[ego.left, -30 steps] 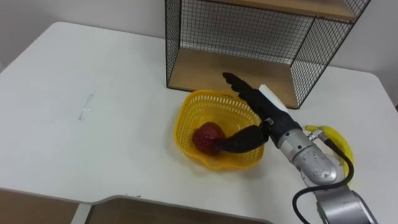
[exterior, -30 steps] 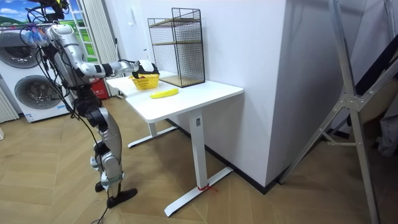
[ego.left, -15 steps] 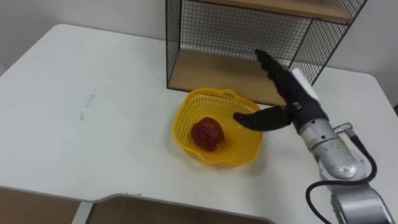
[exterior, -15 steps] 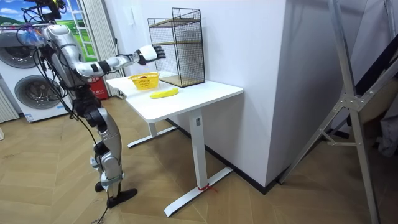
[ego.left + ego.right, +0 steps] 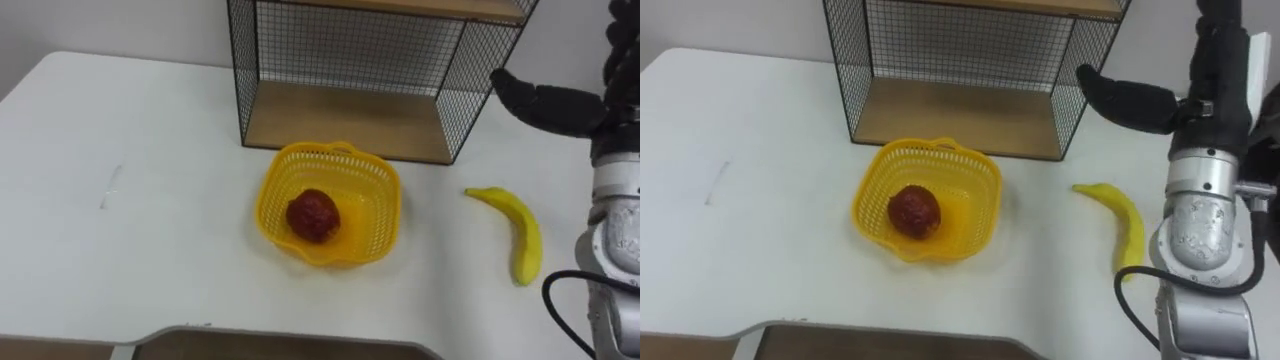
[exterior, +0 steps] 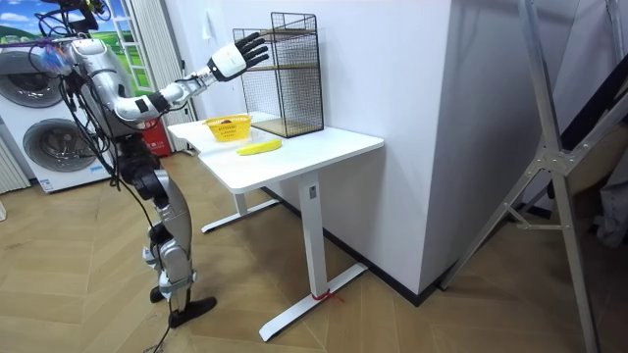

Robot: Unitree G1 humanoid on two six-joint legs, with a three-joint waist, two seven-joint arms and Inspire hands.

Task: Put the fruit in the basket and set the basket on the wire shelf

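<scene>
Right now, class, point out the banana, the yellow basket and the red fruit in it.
banana (image 5: 527, 238): left eye view, middle of its curved body.
yellow basket (image 5: 385, 205): left eye view, its right wall.
red fruit (image 5: 313, 215): left eye view, its top.

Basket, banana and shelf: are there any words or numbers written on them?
No readable text anywhere: the yellow basket, banana, wire shelf and red fruit carry no words or numbers.
The faint mark on the table is too blurred to read.
</scene>
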